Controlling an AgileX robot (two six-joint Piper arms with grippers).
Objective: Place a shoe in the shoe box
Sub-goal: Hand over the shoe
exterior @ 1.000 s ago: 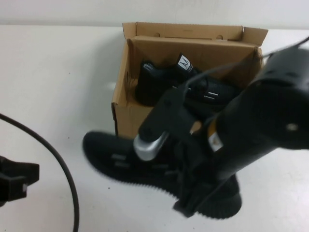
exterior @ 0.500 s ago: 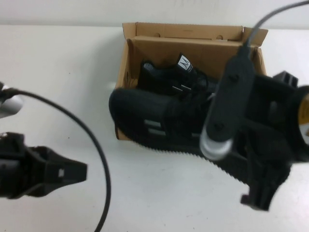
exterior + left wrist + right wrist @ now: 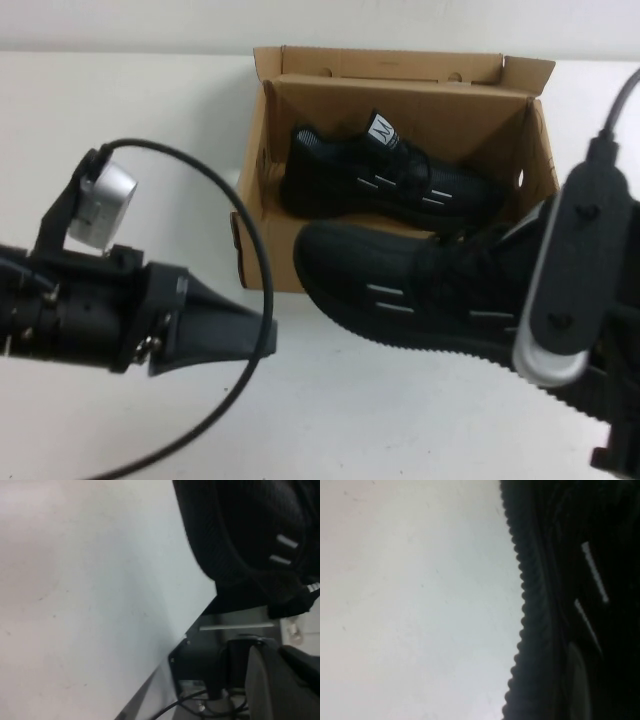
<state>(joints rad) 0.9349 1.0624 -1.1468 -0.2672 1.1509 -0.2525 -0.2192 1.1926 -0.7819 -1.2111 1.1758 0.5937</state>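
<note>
You have the black mesh sneaker with short white dashes on its side (image 3: 410, 290) lifted off the white bench (image 3: 120, 110), toe pointing toward the left edge, hanging just in front of the near wall of the brown corrugated cardboard shoe box (image 3: 255, 150) and overlapping that wall's right part. The right gripper (image 3: 600, 400) sits at the shoe's heel end near the front right corner of the bench; your high camera shows the arm and its wrist camera over the heel, but you cannot tell how the fingers stand (the shoe and the housing hide them). The right wrist view gives you only the serrated sole edge and two white dashes against the bench.

The box stands open toward the far edge, lid flap tipped back, and a second matching black sneaker with a white tongue tag (image 3: 385, 175) already lies inside it, toe to the right.

Your left gripper (image 3: 255, 335) hovers over the front left part of the bench, pointing right toward the held shoe's toe, its black fingers drawn together to a narrow tip, holding nothing.
</note>
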